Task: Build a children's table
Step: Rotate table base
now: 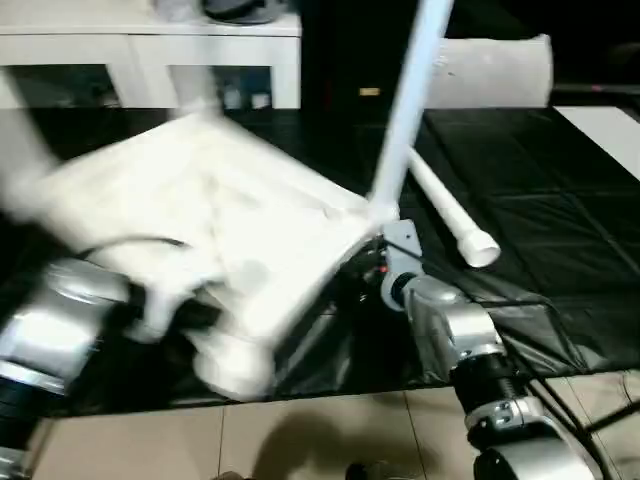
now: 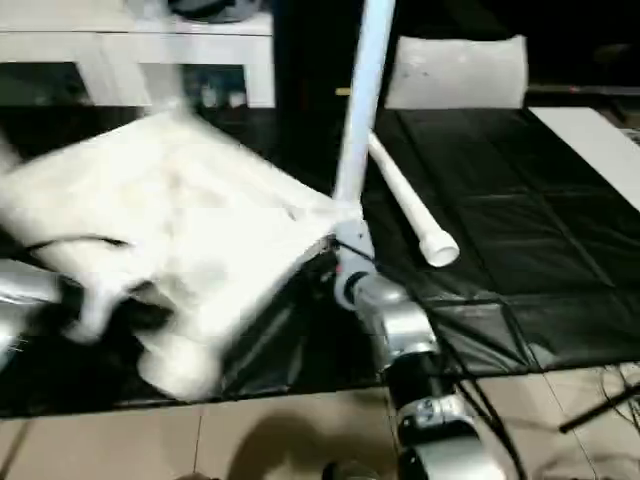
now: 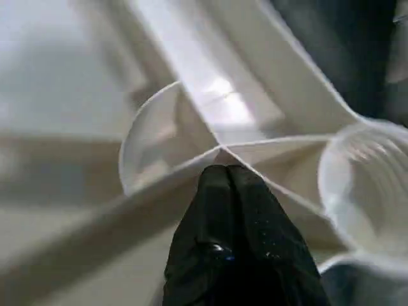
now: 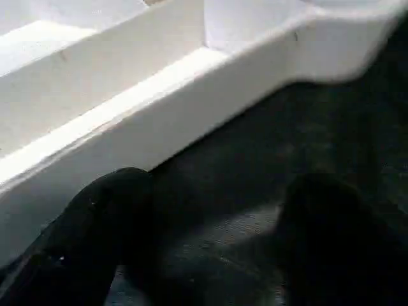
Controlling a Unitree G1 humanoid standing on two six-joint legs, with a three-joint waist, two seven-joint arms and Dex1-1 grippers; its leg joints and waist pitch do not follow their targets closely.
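The white tabletop (image 1: 210, 230) is lying upside down and tilted on a black mat (image 1: 520, 220), with its ribs facing up. It is blurry, so its far left edge is hard to make out. Its near corner is sticking out toward the mat's front edge, above the pale floor (image 1: 300, 440).

One leg (image 1: 405, 110) is standing up from the tabletop's right corner and leaning a little. Its top is cut off by the picture's edge. A second leg (image 1: 450, 215) is lying on the mat just to the right of that corner, with open black mat all around its far side.

The left gripper (image 3: 233, 185) is sitting inside the ribs. Its two black fingers are pressed together, and their tips are touching a thin rib next to a round socket (image 3: 363, 185). They are pinching that rib.

The right gripper (image 4: 210, 236) is hanging over the mat just beside the tabletop's long outer edge. Its fingers (image 4: 95, 223) are spread apart with only mat between them.

A white cabinet (image 1: 150, 50) is standing beyond the mat's far edge, and a flat white board (image 1: 610, 125) is lying at the mat's far right corner, partly cut off.
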